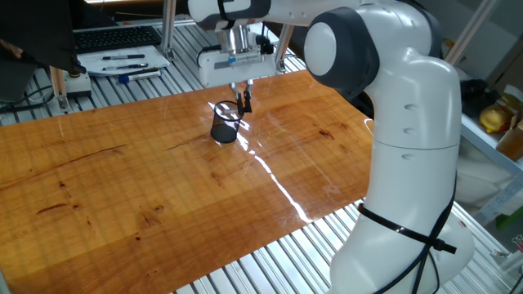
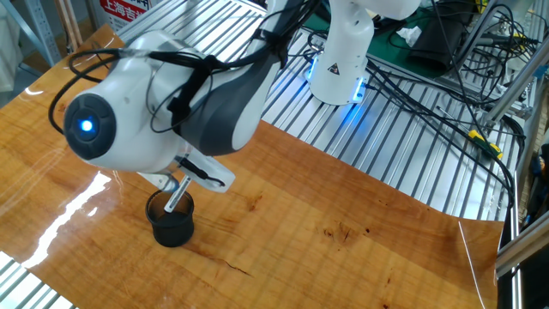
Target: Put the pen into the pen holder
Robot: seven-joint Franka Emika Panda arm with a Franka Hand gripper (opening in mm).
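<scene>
Now | gripper [image 1: 243,100] above pen holder [image 1: 223,129] | pen held | pen [image 2: 176,195] seemingly reaching into cup

wooden table [image 1: 122,180] | keyboard [image 1: 114,37] far edge | white tray [image 1: 122,61] with pens | cables [image 2: 429,94]

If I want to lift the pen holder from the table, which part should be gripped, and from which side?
Probably the shiny rim of the pen holder, approached from straight above, one finger inside and one outside the thin wall. It stands upright on the table with its mouth open upward; the held pen reaches inside, so choose the free side.
</scene>
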